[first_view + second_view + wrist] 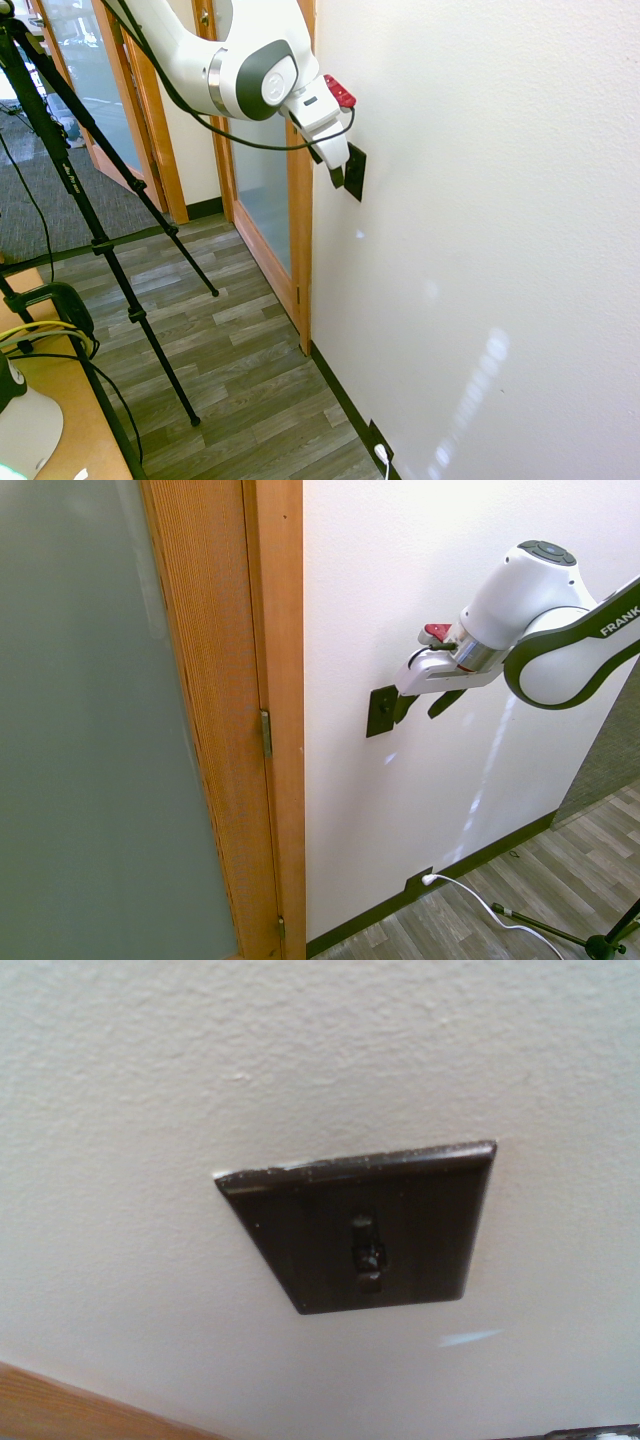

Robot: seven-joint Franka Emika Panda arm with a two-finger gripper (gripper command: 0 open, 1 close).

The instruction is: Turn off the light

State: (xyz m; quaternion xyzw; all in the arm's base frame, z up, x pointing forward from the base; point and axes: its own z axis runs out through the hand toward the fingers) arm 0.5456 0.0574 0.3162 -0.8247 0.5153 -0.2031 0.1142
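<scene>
The tool [404, 708] is at the black switch plate [380, 711] on the white wall [420, 560], just beside the wooden door frame [275, 680]; its fingers overlap the plate, open or closed I cannot tell; the toggle [366, 1253] sits mid-plate.

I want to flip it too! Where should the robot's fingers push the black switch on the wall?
On the small toggle at the middle of the switch plate, not the flat plate. It pokes out from the wall, so the gripper should probably come straight in and nudge it.
</scene>
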